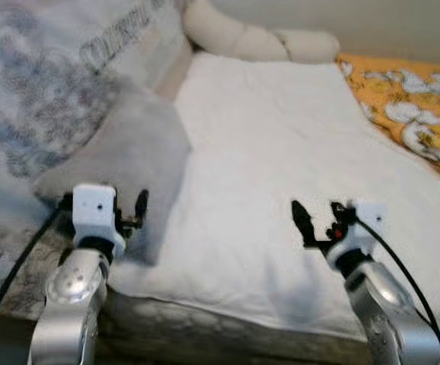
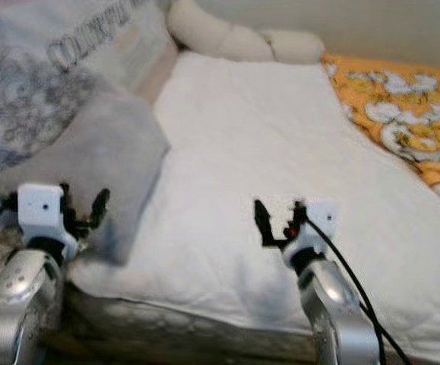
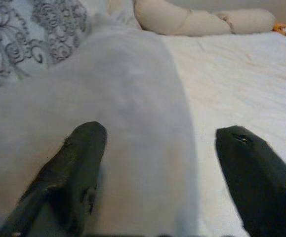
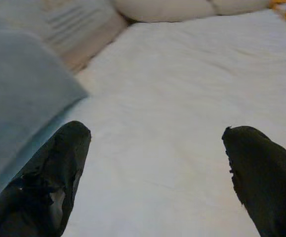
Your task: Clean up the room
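Bed: white mattress pad (image 1: 280,175) spread flat across most of the surface, smooth, reaching the near edge; evidently laid as the base layer. Orange floral bedding (image 1: 413,114) pushed to the far right, spread out along the side, probably awaiting straightening. Large patterned grey-and-white pillow leaning on the left, overlapping the pad's left margin. Long cream bolster (image 1: 257,38) curved along the head end, touching the pad's far edge. Grey pillow (image 1: 128,160) lying skewed at the left, partly on the pad, partly against the patterned pillow; judged the item in hand, out of place. Left gripper (image 1: 128,213) raised at the pillow's near corner, fingers (image 3: 78,163) spread apart, one over the grey fabric, nothing grasped; positioned as if for a pinch. Right gripper (image 1: 317,217) hovering over bare pad near the front edge, fingers (image 4: 59,173) parted, empty, likely standing ready to assist.
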